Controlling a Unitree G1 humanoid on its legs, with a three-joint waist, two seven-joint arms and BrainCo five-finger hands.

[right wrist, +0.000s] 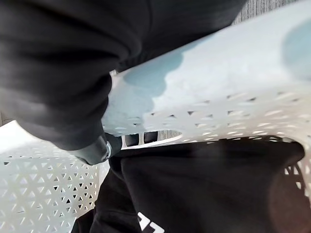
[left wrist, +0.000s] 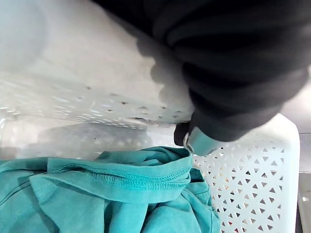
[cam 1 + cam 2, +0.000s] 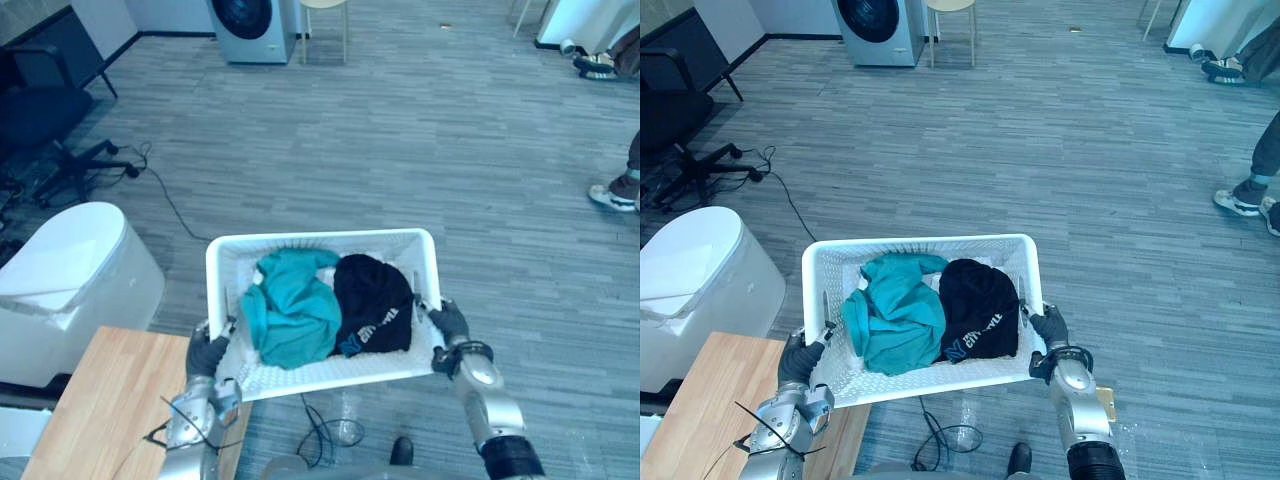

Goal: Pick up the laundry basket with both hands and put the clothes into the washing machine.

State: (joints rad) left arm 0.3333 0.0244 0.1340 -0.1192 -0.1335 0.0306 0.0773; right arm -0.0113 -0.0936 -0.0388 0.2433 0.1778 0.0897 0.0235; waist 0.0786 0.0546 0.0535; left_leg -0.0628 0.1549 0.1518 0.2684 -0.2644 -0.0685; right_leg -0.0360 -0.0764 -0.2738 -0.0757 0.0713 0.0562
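Observation:
The white perforated laundry basket [image 3: 320, 241] hangs in the air in front of me, carried between both hands. A teal garment [image 3: 290, 312] lies in its left half and a black garment [image 3: 373, 300] with pale print in its right half. My left hand [image 3: 207, 352] grips the basket's left handle, and a fingertip [image 2: 198, 141] hooks over the rim above the teal garment [image 2: 112, 194]. On the opposite side my right hand [image 3: 450, 322] holds the right handle, a fingertip [image 1: 98, 151] curled over the rim beside the black garment [image 1: 204, 184]. The washing machine [image 3: 250, 25] stands far ahead across the floor.
A wooden table [image 3: 90, 410] is at my lower left, with a white lidded bin [image 3: 70, 290] beside it. A black office chair [image 3: 40, 130] stands far left, a stool [image 3: 325, 20] next to the washing machine. A person's shoe [image 3: 612, 196] shows at the right edge.

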